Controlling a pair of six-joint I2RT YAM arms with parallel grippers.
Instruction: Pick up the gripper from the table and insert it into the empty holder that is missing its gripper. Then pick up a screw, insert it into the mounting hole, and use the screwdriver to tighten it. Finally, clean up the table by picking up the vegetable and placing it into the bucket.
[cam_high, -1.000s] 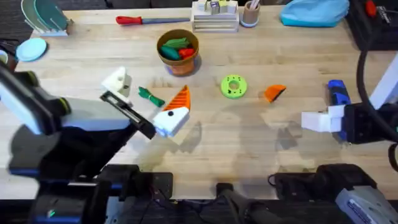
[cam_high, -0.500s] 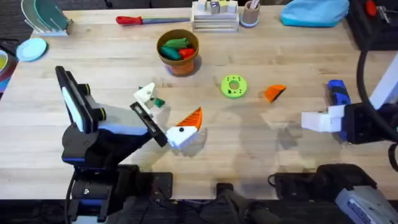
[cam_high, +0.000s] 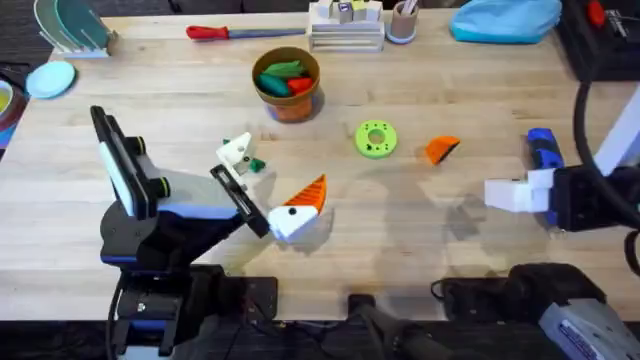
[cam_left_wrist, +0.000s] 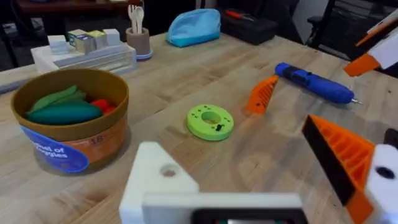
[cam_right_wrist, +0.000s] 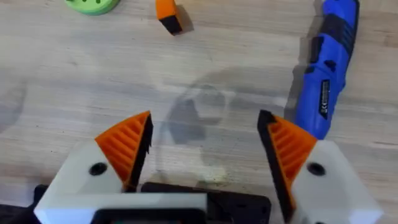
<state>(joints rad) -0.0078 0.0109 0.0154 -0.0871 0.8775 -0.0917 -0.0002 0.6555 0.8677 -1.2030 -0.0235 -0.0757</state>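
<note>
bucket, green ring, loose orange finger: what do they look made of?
The bucket looks like paper or card: matte brown wall, printed blue label, thin rolled rim. The green ring looks plastic: uniform bright colour, small moulded holes, slight sheen. The loose orange finger also looks plastic, likely printed: ribbed lattice, matte surface.

Bright, even light from above casts soft shadows on the table (cam_high: 420, 215) (nearest claw parts blur in wrist views).

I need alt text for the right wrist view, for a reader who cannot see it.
The right gripper hangs open over the wooden table, its two orange ribbed fingers apart with nothing between them. The blue screwdriver lies on the table beyond one finger, with a loose orange gripper finger and a green disc farther off.
</note>
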